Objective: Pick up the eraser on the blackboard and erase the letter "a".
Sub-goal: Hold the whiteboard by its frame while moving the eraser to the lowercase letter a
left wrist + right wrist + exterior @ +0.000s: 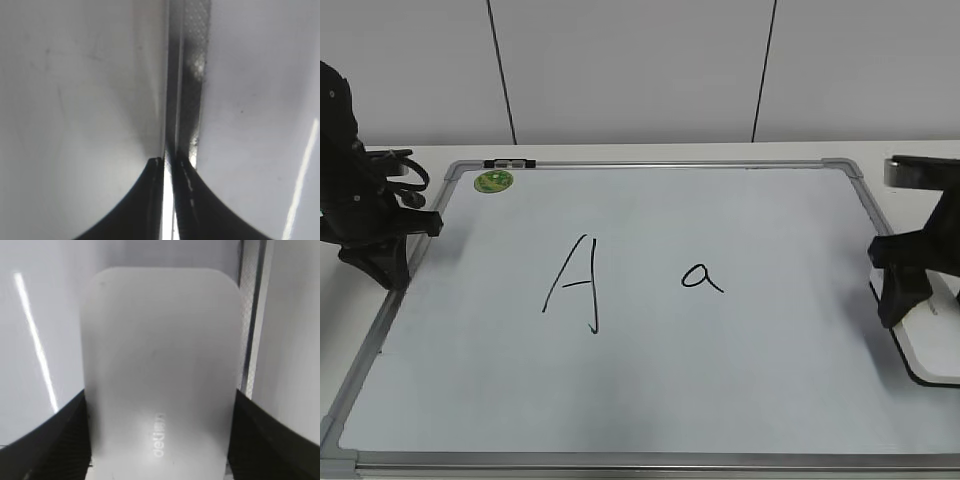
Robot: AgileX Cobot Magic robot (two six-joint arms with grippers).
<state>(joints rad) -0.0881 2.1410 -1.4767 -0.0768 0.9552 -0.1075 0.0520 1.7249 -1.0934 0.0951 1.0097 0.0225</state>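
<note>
In the right wrist view the right gripper (pixel 159 440) has its two dark fingers (pixel 45 440) spread wide, one at each long side of the eraser (pixel 160 370), flanking it at the bottom of the frame; whether they press it cannot be told. The eraser's glossy white top fills the middle of that view, grey lettering near its lower end. In the exterior view it lies at the right edge of the frame, just off the blackboard's (pixel 650 165) right rail, under the right gripper (pixel 905 290).

The left gripper (pixel 169 167) has its fingers pressed together, only a thin bright slit between them, directly over the board's metal frame rail (pixel 192 90). In the exterior view it sits at the left edge of the frame.

The letter "a" (pixel 701 277) stands right of centre on the board, beside the capital "A" (pixel 575 285). A green sticker (pixel 493 181) sits at the upper left corner.
</note>
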